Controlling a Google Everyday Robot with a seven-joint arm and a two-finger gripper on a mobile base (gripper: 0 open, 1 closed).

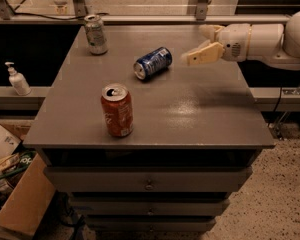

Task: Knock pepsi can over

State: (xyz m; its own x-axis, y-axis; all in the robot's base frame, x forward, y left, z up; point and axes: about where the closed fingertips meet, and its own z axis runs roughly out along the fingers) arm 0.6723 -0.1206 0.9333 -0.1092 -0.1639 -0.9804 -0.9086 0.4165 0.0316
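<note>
The grey counter [210, 119] with drawers underneath fills most of the room here. A cardboard box [25, 204] sits on the floor at its left. The white arm [270, 39] reaches in from the right, and its gripper [196, 44] hangs over the counter's far right part, fingers [206, 54] apart with nothing between them. The pepsi can [152, 63] lies on its side just left of the gripper, not touching it. A red can [117, 110] stands upright near the front, and a silver-grey can [95, 34] stands upright at the far left corner.
</note>
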